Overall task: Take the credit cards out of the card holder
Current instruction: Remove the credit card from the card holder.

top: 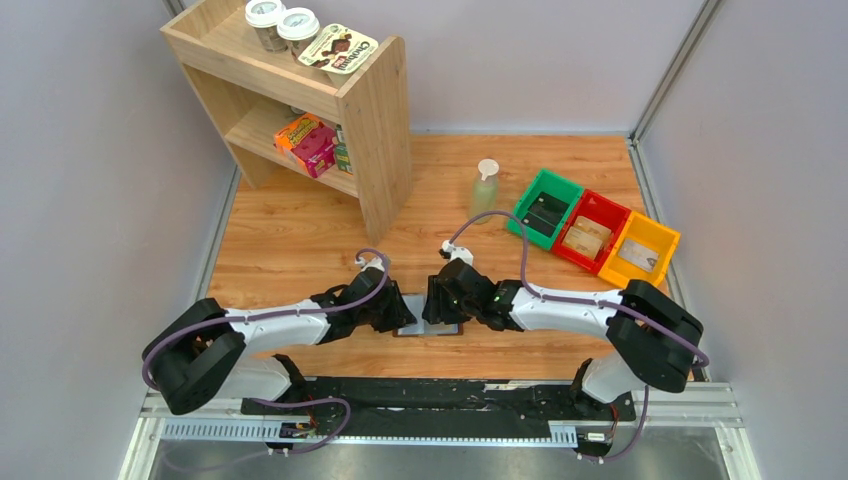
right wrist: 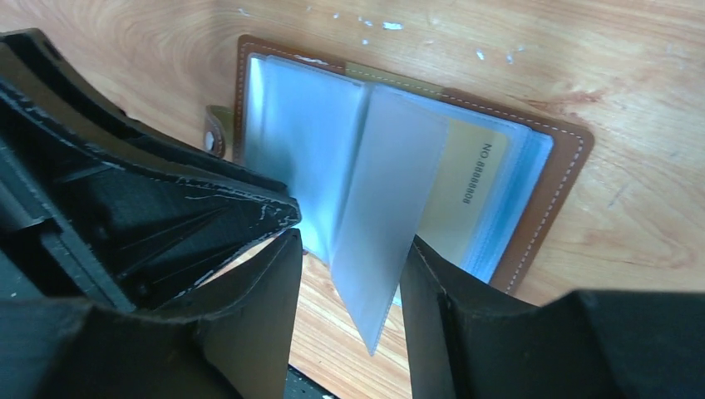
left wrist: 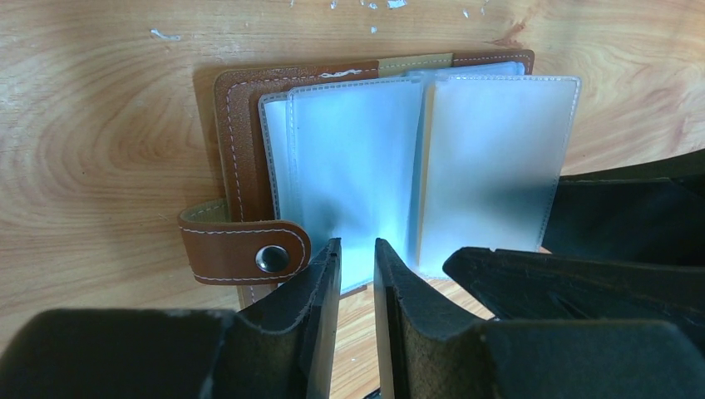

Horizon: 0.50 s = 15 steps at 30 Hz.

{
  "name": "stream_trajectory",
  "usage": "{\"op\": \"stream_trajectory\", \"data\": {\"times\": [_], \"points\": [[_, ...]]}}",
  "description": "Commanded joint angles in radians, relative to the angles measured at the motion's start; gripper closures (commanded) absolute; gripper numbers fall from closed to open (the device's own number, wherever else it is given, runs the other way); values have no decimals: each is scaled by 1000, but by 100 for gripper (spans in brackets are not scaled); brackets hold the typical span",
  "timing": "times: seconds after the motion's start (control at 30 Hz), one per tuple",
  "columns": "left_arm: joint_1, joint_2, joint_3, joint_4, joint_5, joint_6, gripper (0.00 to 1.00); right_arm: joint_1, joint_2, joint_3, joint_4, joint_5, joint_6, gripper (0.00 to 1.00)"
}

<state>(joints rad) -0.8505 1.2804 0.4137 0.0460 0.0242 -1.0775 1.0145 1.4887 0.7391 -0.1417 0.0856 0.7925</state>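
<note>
The card holder [top: 440, 329] is laid open on the desk [top: 300, 250], close to the middle of its near edge, with both grippers brought together over it. In the left wrist view the brown leather cover [left wrist: 241, 141] is seen flat on the wood, its snap tab [left wrist: 241, 249] undone and folded out to one side, and the frosted plastic sleeves [left wrist: 349, 166] are fanned over the cover. The left gripper [left wrist: 357, 249] is held at the sleeves' lower edge with only a narrow gap between its fingers; a sleeve edge is seen in that gap, but whether it is touched cannot be told. The right gripper [right wrist: 353, 237] is spread wider, and one sleeve [right wrist: 391, 191] is stood up between its fingers without being pinched. Behind that raised sleeve a tan-gold credit card [right wrist: 470, 183], printed with a number, is lodged in a pocket of the holder. Green [top: 545, 207], red [top: 592, 231] and yellow [top: 640, 250] bins are lined up towards the desk's far right corner.
</note>
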Motion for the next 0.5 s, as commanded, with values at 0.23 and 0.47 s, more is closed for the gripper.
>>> {"op": "stream_trajectory", "data": {"times": [0.23,0.47], "points": [[-12,-13,-41,-75,-10,-10,71,10,1,49,163,-153,-38,45],[-10,-225,-50,-215,-99,-30,64,10,91,100,195,-207,-53,43]]}}
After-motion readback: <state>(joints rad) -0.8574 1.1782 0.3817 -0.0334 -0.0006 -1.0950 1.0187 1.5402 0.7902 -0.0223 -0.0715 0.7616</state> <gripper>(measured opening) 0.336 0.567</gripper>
